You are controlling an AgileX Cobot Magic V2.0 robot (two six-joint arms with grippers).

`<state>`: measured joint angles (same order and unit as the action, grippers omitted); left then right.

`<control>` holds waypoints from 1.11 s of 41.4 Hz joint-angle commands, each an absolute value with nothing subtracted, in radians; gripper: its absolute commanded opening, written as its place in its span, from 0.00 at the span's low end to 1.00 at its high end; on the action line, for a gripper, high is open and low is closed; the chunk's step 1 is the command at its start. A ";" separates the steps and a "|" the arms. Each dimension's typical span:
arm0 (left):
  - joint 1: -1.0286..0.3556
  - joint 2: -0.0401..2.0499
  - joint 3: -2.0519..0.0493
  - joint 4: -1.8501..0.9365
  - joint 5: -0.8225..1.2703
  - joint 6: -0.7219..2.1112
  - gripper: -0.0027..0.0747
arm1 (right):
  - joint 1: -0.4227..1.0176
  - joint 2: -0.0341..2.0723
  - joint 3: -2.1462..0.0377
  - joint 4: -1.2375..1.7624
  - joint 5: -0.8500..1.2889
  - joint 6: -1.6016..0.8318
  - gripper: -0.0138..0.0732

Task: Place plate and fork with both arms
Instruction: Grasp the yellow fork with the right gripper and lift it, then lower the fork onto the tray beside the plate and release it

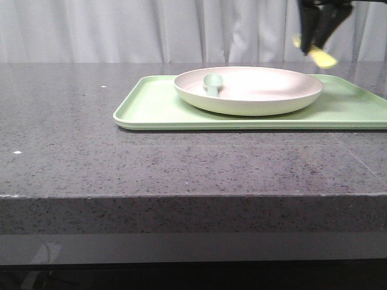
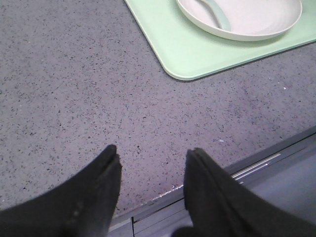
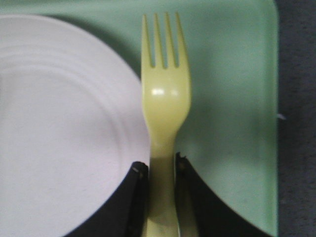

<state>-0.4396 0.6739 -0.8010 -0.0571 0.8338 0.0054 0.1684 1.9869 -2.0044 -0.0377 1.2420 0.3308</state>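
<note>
Pale pleated curtain [image 1: 151, 30] behind a speckled grey stone table [image 1: 91, 151]

Soft even light; fork [image 3: 165, 103] view slightly blurred

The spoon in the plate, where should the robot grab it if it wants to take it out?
Probably by the handle. The spoon lies in the plate with both ends inside the rim, nearest the left side. The handle stays down within the plate, but a tool coming down from above on the left could close across it. The empty left tool is open.
</note>
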 commanded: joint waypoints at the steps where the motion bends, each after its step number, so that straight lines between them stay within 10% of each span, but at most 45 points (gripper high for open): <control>1: -0.444 0.673 -0.828 -0.063 0.766 0.009 0.43 | 0.112 1.930 -2.028 -0.037 1.295 0.288 0.27; 25: -0.444 0.673 -0.828 -0.063 0.766 0.009 0.43 | 0.016 2.046 -2.028 0.133 1.341 0.115 0.28; 46: -0.444 0.673 -0.828 -0.063 0.766 0.009 0.43 | 0.016 2.045 -2.029 0.133 1.321 0.108 0.56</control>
<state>-0.4396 0.6739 -0.8010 -0.0571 0.8338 0.0054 0.0208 2.1201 -2.0044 0.1254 1.2441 0.1204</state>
